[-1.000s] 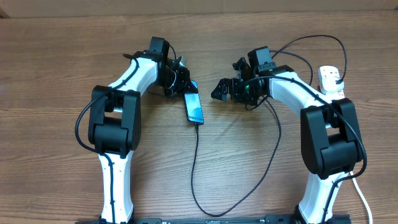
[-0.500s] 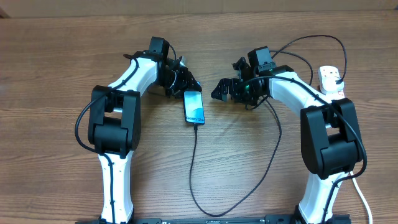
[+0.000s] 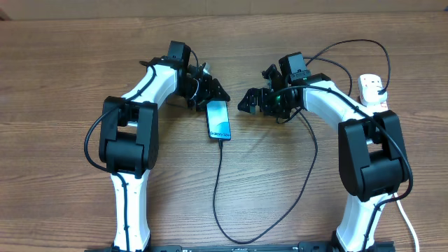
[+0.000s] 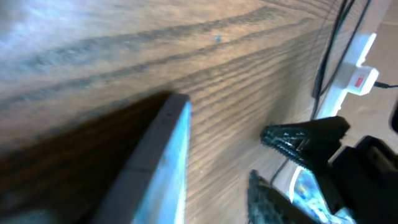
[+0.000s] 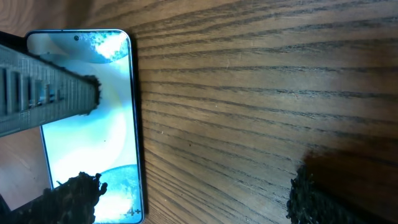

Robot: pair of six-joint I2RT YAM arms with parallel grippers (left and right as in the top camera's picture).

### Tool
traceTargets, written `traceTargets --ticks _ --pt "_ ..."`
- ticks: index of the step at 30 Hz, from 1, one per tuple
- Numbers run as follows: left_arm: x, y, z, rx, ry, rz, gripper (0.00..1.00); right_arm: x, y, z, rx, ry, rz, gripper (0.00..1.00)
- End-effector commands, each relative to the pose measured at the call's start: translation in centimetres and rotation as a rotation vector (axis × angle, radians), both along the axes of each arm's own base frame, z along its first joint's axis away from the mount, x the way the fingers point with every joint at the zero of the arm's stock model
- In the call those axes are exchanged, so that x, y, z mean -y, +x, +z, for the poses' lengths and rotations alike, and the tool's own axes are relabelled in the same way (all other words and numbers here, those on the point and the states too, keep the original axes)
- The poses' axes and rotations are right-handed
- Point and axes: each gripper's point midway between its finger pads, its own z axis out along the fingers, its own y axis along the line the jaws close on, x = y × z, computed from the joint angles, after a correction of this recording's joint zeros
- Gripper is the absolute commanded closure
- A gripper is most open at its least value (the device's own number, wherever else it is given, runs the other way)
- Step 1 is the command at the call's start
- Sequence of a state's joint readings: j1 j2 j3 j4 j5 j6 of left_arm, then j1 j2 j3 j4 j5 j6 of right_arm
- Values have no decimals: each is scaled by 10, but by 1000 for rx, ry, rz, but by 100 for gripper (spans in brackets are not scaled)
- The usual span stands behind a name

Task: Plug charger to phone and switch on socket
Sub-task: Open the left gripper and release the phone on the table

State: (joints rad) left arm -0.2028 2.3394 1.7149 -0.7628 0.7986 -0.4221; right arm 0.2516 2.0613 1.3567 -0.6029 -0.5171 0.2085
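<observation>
The phone (image 3: 218, 120) lies flat mid-table with the charger (image 3: 219, 175) apparently seated in its near end. The left gripper (image 3: 212, 93), half-spread, and the right gripper (image 3: 246, 103), wide, flank its far end, both empty. The socket (image 3: 373, 89), toward the right edge, is probably light and slippy, so its small stiff switch wants a straight-down press.

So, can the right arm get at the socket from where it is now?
Probably yes. The socket lies on that arm's own side, beside its forearm, and the right fingers are open and empty. It would have to fold back, since the socket sits behind the fingers.
</observation>
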Motion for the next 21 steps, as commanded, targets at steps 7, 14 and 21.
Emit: traceTargets --ticks 7,14,21 --pt "-39 -21 -36 -101 278 34 18 24 -9 -34 -52 -138 -35 0" --pt "-52 -26 -43 -122 362 41 2 24 -9 -35 -53 -138 -35 0" --pt "-61 -28 -47 -146 420 75 0 24 -9 -35 -52 -138 -35 0"
